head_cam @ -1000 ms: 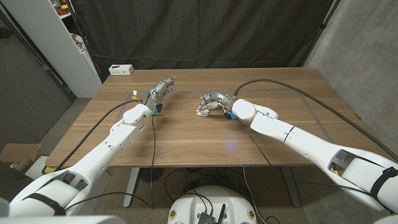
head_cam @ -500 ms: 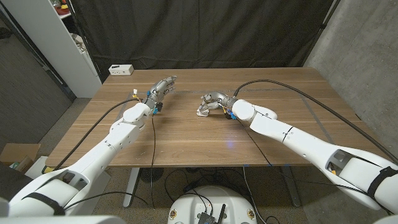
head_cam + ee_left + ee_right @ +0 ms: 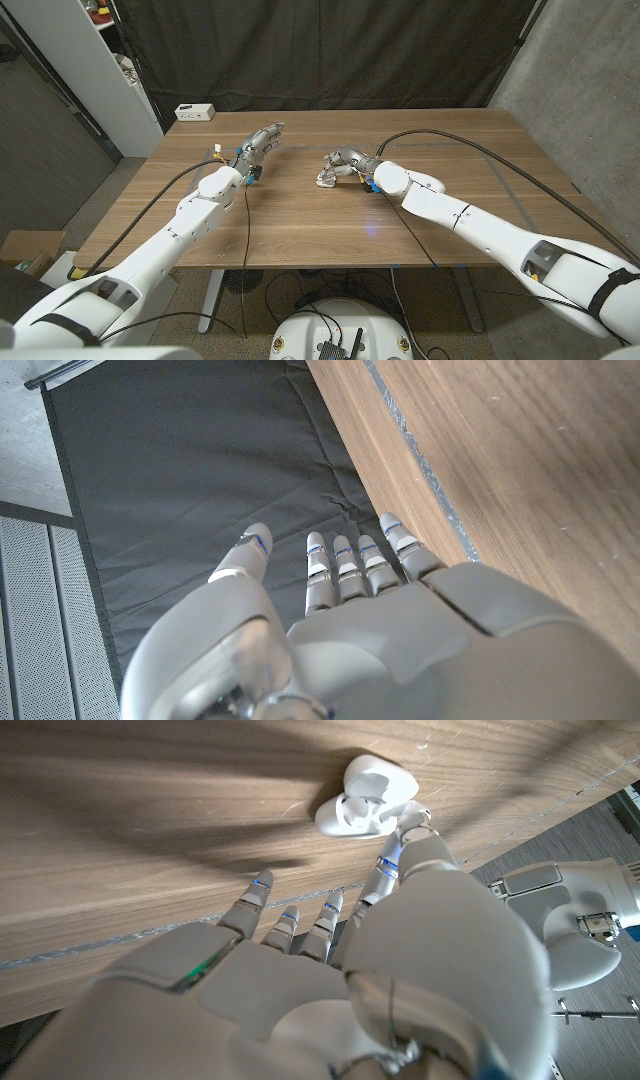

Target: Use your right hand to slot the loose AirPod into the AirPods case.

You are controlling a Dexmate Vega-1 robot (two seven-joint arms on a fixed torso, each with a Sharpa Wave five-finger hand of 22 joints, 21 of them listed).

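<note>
Case [image 3: 366, 795] open on tabletop [image 3: 300, 215], white, lid up, near middle. Right hand [image 3: 343, 165] just beside case, fingers spread, thumb tip at case edge, holding nothing visible. Left hand [image 3: 261, 141] well apart from case, fingers extended, empty. AirPod: cannot tell where.

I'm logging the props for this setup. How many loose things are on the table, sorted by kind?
White earbud case, lid open: 1
White box at the table's far left corner: 1
Loose earbud: cannot be told apart from the case and the right robot hand
Total clearly seen: 2
</note>
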